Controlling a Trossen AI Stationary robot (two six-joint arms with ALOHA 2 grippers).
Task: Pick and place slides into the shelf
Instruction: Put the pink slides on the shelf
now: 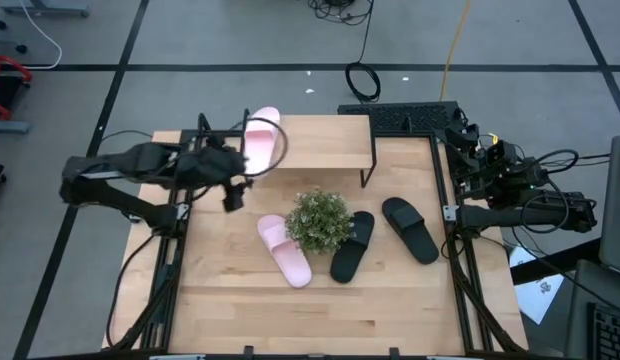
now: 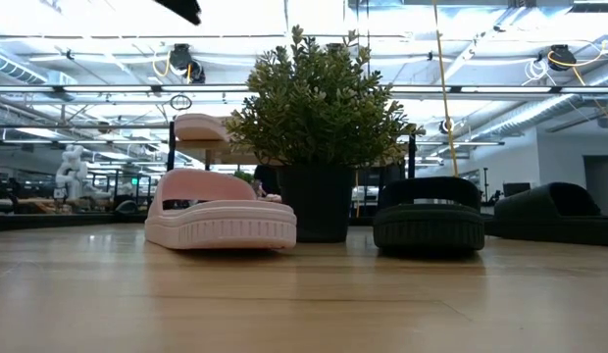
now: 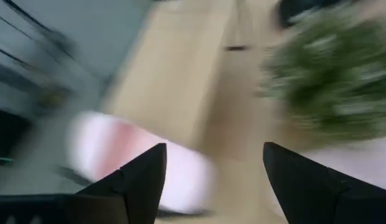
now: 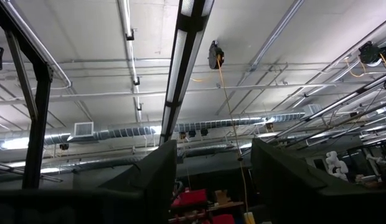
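Note:
One pale pink slide point(image 1: 262, 140) lies on the left end of the shelf's point(image 1: 320, 140) wood top; it also shows as the raised pink slide point(image 2: 201, 127) in the low view. The second pink slide point(image 1: 283, 250) rests sole-down on the table, left of the plant. Two black slides point(image 1: 352, 245) point(image 1: 410, 230) lie on the table to its right. My left gripper point(image 1: 234, 188) hovers open just left of the shelf. Its wrist view is blurred, with the open gripper point(image 3: 215, 149) above the pink slide point(image 3: 137, 162). My right gripper point(image 4: 213, 155) is open, folded back at the table's right edge, and points at the ceiling.
A small green potted plant point(image 1: 320, 220) stands mid-table between the pink and black slides, and it fills the middle of the low view as the plant point(image 2: 319, 118). A black mat point(image 1: 400, 115) lies behind the shelf. Bare tabletop point(image 1: 320, 310) stretches along the near edge.

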